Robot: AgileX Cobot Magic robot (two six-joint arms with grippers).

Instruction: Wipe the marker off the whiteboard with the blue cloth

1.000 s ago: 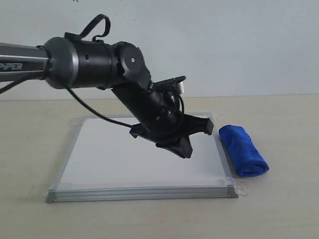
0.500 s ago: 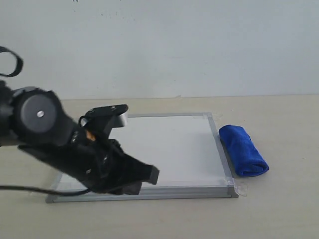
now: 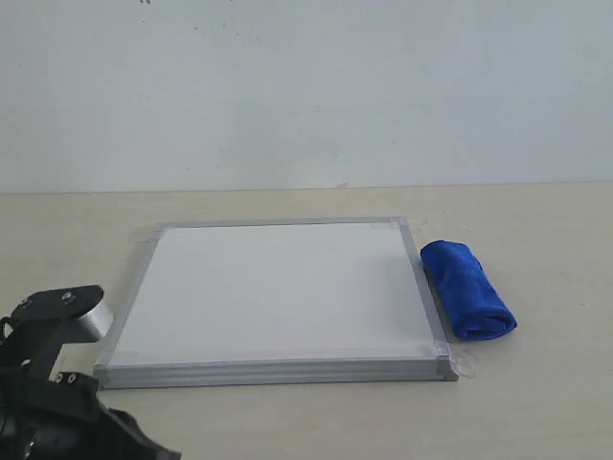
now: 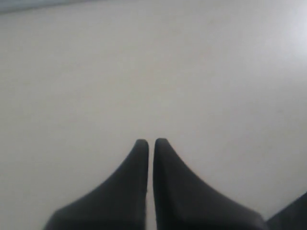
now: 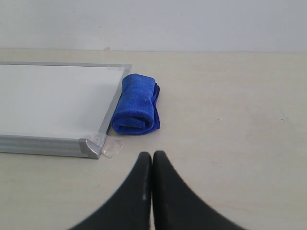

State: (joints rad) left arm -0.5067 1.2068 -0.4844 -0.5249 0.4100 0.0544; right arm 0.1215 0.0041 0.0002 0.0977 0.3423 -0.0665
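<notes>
The whiteboard lies flat on the table, its white face bare; no marker line shows on it in any view. The rolled blue cloth rests on the table against the board's right edge. In the right wrist view the blue cloth sits beside the whiteboard, ahead of my right gripper, which is shut and empty. My left gripper is shut with nothing in it over bare table. The left arm sits low at the bottom left of the exterior view.
Clear tape tabs hold the board's corners to the beige table. A pale wall stands behind the table.
The left arm has swung off the whiteboard, down and to the left, to the bottom left corner. The whole board face now shows. The cloth has not moved.
</notes>
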